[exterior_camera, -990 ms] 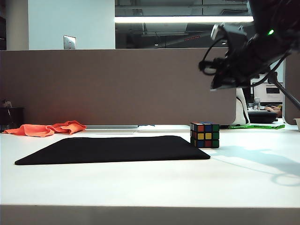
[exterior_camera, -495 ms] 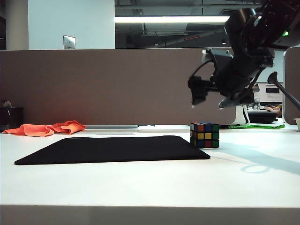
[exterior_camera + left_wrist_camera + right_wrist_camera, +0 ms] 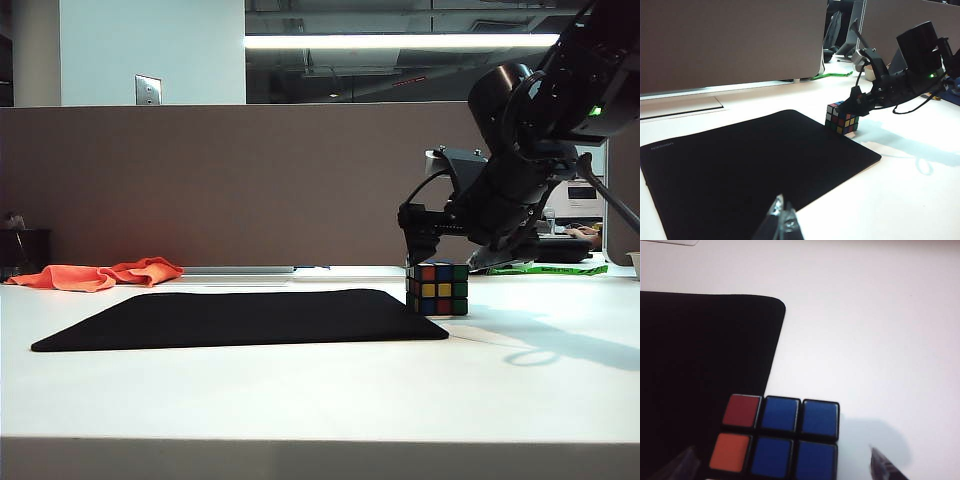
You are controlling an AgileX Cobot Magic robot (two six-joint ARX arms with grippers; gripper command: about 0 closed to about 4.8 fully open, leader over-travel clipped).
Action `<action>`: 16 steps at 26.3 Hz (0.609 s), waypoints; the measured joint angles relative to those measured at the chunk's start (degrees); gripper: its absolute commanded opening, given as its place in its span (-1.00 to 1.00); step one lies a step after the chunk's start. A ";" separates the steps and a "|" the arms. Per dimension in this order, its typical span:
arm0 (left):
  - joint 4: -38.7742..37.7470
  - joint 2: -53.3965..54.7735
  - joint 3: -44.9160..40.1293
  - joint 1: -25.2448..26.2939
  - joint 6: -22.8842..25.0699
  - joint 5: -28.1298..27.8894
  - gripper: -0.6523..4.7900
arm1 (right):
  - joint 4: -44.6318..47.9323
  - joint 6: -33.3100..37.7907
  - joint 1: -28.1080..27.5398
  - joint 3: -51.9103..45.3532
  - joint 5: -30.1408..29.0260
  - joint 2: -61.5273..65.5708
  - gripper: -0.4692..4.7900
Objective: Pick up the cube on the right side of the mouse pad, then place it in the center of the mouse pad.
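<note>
My right gripper [image 3: 782, 462] has its fingers spread wide, one tip on each side of the cube [image 3: 777, 437], holding nothing. It hangs just above the cube [image 3: 437, 288], which sits on the table [image 3: 320, 400] at the pad's [image 3: 240, 317] right edge. My left gripper [image 3: 780, 222] is high over the pad's near edge, closed and empty.

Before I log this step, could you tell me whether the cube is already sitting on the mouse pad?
No. In the exterior view the cube stands on the white table just off the right edge of the mouse pad, under the open right gripper.
</note>
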 measured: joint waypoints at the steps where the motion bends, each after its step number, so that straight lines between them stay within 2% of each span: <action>1: 0.00 0.00 0.00 0.00 0.00 0.00 -0.78 | 0.24 0.11 0.00 0.04 0.00 0.15 1.00; 16: 0.00 0.00 0.00 0.00 0.00 0.02 -0.78 | -0.31 0.17 -0.09 4.26 0.02 4.57 1.00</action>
